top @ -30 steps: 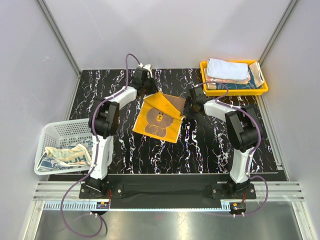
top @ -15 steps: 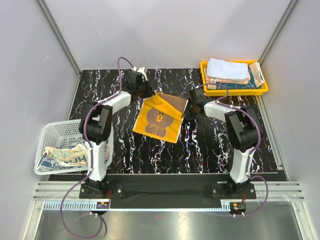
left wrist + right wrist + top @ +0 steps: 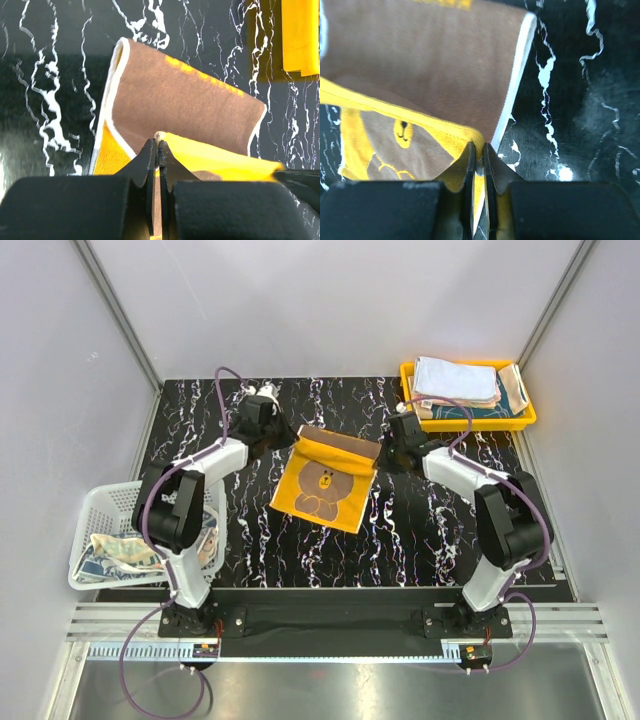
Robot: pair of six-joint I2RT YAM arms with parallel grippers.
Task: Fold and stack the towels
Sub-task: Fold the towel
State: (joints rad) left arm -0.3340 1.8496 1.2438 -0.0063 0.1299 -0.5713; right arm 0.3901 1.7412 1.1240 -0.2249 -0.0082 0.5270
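Table [image 3: 420,530]: we see a black top veined in white.
Middle: we find a yellow towel [image 3: 322,485] with a brown bear on it. Its near part lies flat on the top, and its far edge is raised and folded over, brown side up.
Far right corner: a yellow tray [image 3: 505,424].
Left edge: a white basket [image 3: 120,498], which we see overhanging the side.

The towel [image 3: 325,480] lies on the table [image 3: 420,535], basket [image 3: 112,491] near left, tray [image 3: 470,424] far right.
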